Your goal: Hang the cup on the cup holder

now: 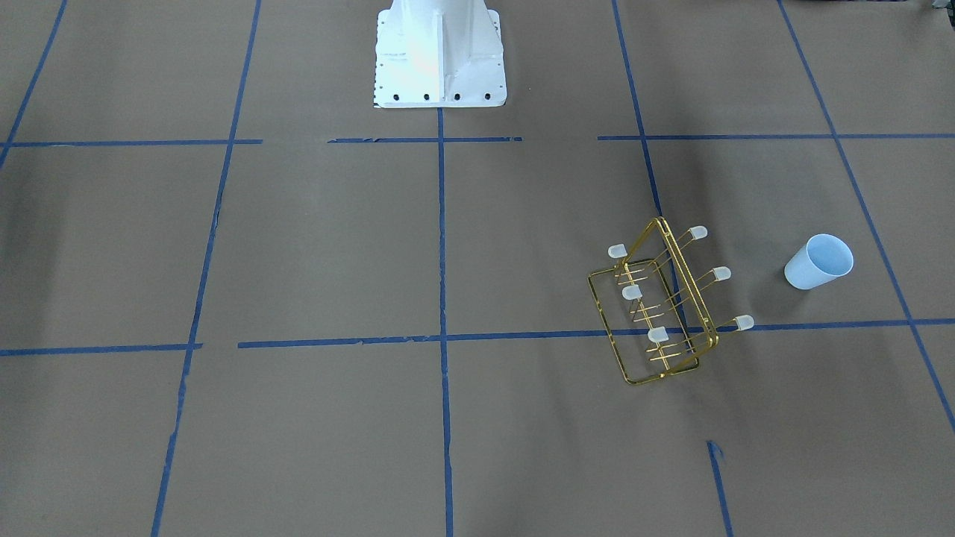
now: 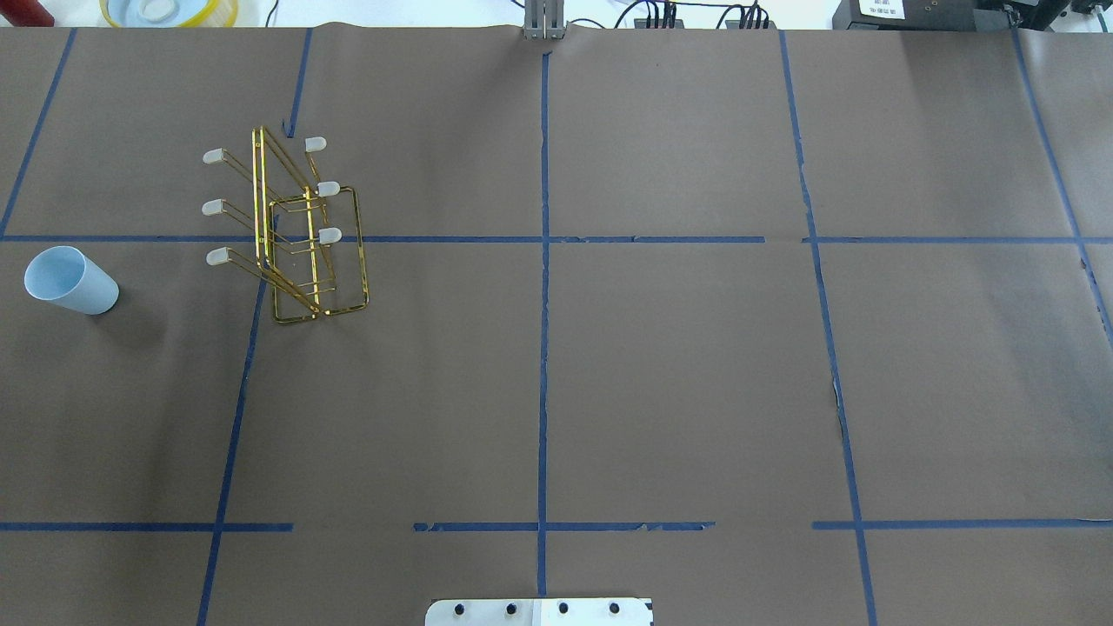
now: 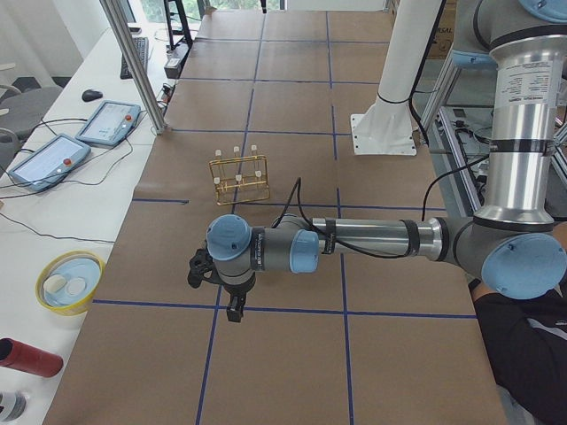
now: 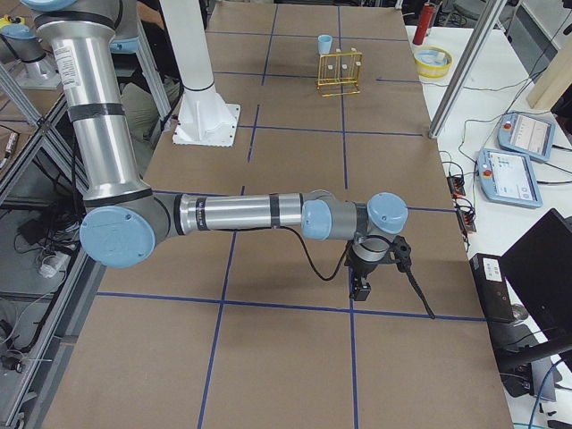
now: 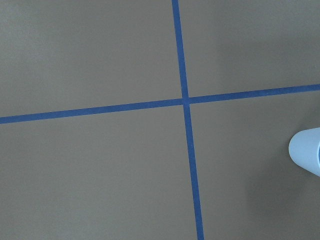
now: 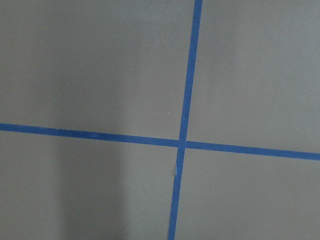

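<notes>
The cup (image 1: 818, 262) is a small pale blue tumbler standing mouth up near the table's end on my left; it also shows in the overhead view (image 2: 69, 280), far off in the exterior right view (image 4: 325, 42), and at the right edge of the left wrist view (image 5: 307, 151). The cup holder (image 1: 664, 306) is a gold wire rack with capped prongs, standing beside the cup with a gap between them (image 2: 296, 235) (image 3: 239, 175) (image 4: 340, 73). My left gripper (image 3: 232, 310) hangs above the table, near the cup's end. My right gripper (image 4: 362, 288) hangs over the opposite end. I cannot tell whether either is open or shut.
Brown paper with a blue tape grid covers the table. The white robot base (image 1: 440, 60) stands at the middle of my edge. Off the table opposite me lie a yellow-rimmed bowl (image 3: 69, 282), a red can (image 3: 27, 357), tablets (image 3: 44, 159) and a metal post (image 3: 133, 62).
</notes>
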`<control>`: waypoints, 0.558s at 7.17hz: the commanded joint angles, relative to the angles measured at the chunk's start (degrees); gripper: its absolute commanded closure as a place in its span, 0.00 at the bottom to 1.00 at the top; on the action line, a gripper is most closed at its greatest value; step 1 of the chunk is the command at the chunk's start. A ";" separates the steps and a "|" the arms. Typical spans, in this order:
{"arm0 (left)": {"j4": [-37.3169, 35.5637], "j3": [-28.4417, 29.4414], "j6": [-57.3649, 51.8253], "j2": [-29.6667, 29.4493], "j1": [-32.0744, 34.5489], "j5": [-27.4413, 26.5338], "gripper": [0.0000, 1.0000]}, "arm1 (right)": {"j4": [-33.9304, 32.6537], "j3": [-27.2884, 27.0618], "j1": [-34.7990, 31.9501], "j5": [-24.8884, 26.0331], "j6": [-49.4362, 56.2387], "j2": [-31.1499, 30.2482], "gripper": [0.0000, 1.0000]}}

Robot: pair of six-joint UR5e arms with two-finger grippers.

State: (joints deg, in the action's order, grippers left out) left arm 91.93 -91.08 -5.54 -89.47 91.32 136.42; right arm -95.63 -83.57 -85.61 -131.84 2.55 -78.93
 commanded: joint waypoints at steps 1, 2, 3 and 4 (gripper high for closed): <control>0.00 -0.93 -0.09 0.09 0.00 -0.02 0.00 | 0.00 -0.02 0.00 0.00 0.00 0.00 0.00; -0.09 -1.11 -0.09 0.17 0.00 -0.10 0.00 | 0.00 -0.02 0.00 0.00 0.00 0.09 0.00; -0.09 -1.20 -0.09 0.18 0.09 -0.10 0.00 | 0.00 -0.02 0.00 0.00 0.00 0.00 0.00; -0.09 -1.20 0.00 0.09 0.00 -0.19 0.00 | 0.00 -0.02 0.00 0.00 0.00 0.00 0.00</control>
State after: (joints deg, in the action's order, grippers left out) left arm 91.85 -92.20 -5.61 -89.34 91.34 136.31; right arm -95.62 -83.58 -85.60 -131.84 2.55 -78.90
